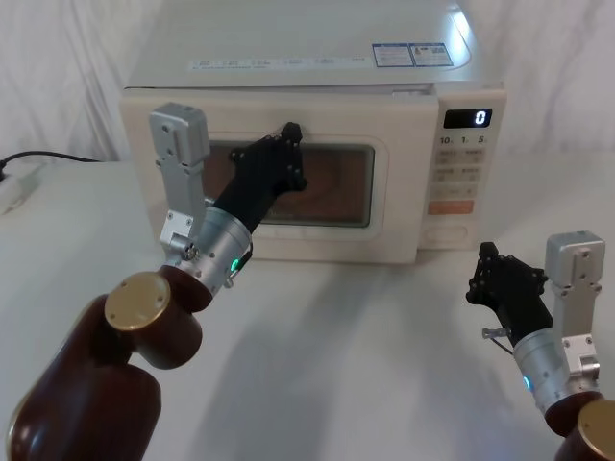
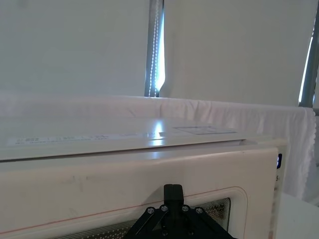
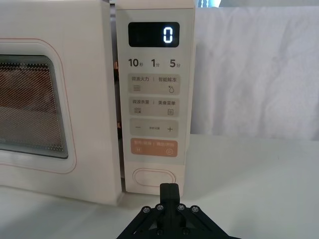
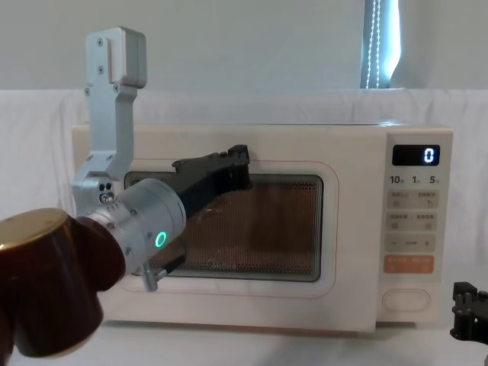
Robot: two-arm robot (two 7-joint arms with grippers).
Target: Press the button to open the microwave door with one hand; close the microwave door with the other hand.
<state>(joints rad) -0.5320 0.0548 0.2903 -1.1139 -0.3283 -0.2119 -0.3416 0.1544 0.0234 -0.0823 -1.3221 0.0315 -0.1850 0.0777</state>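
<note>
The cream microwave door (image 1: pixel 389 206) with its dark mesh window stands almost flush, with a thin gap at its edge next to the control panel (image 3: pixel 117 124). My left gripper (image 1: pixel 291 133) is shut, and its tips rest against the door's front at the window's upper edge (image 4: pixel 242 157); the left wrist view shows the tip (image 2: pixel 173 191) against the door. The wide cream button (image 1: pixel 448 231) sits at the panel's bottom (image 3: pixel 154 178). My right gripper (image 1: pixel 485 261) is shut and hovers low in front of the button, a short way off it (image 3: pixel 168 189).
The microwave stands on a white-clothed table (image 1: pixel 365 346) against a white curtain. A black power cord (image 1: pixel 43 157) and a white plug block (image 1: pixel 14 192) lie at the far left. An orange key (image 3: pixel 154 147) sits just above the button; the display (image 3: pixel 153 35) reads 0.
</note>
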